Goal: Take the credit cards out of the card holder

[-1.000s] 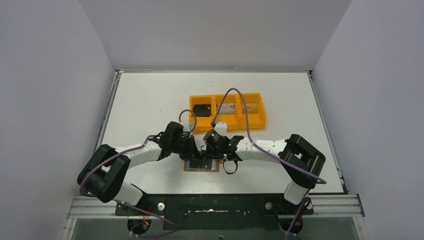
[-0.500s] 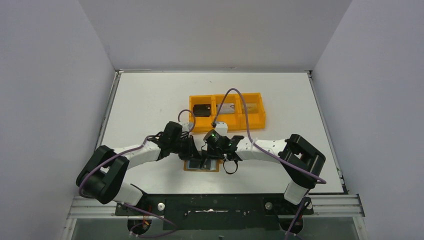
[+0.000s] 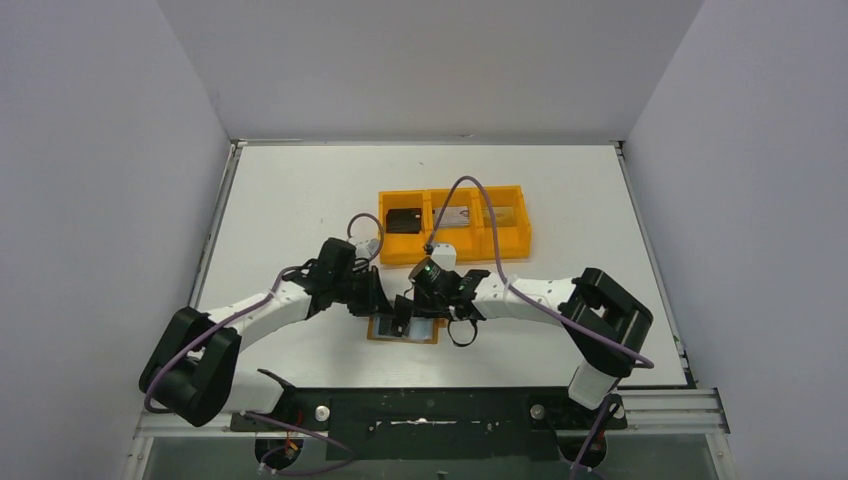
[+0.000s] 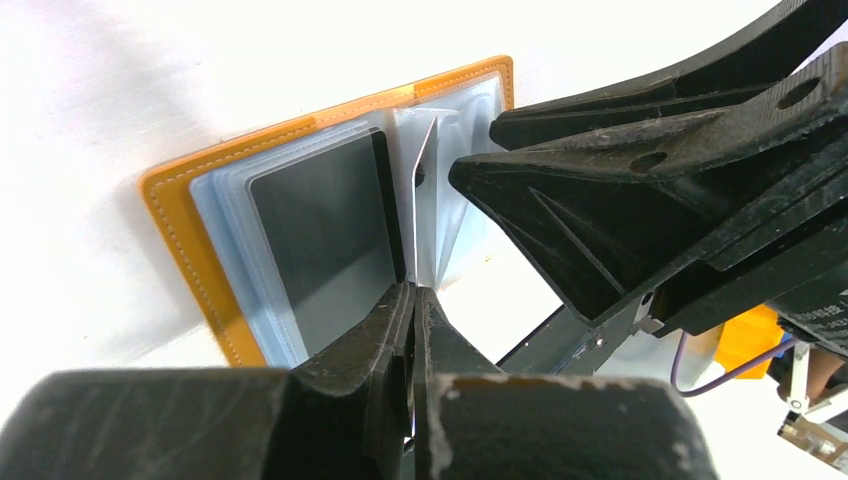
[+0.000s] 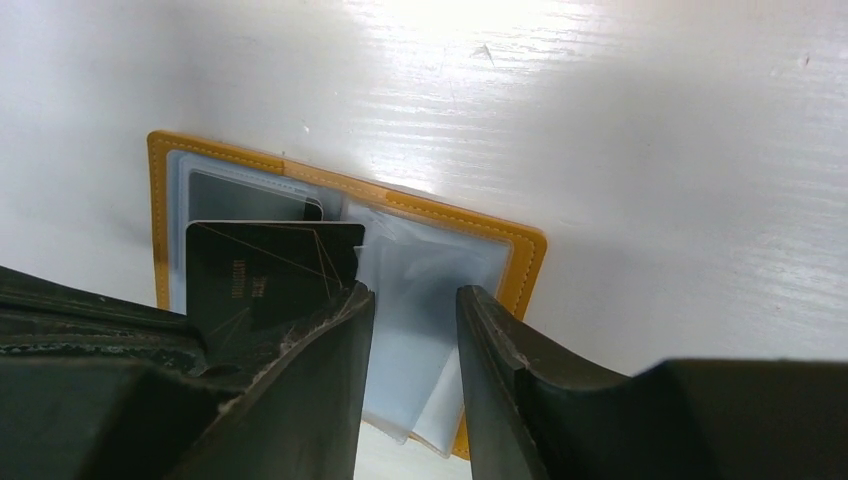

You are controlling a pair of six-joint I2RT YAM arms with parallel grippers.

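Top external view: the card holder [image 3: 422, 334] lies open and flat on the white bench [image 3: 300, 200], near its front edge, and both arms bend in over it from either side. Farther back, apart from the holder, sits an orange tray [image 3: 515, 243] with three compartments. A black card [image 3: 403, 220] lies in its left one and a silvery card [image 3: 455, 217] in the middle one.

Seen from the left wrist, the left gripper [image 4: 411, 297] is clenched tight. Its tips are down at the holder's middle fold, where a dark card [image 4: 425, 170] stands up on edge. It pinches that card.

From the right wrist, the right gripper [image 5: 412, 310] hangs low over the holder with its jaws parted. Clear plastic shows in the gap, and nothing looks clamped. In the other half a grey card [image 5: 250, 195] sits tucked in its pocket. A darker card [image 5: 270, 275] is held up over it, sticking out toward the gripper, its corner just beside one finger.
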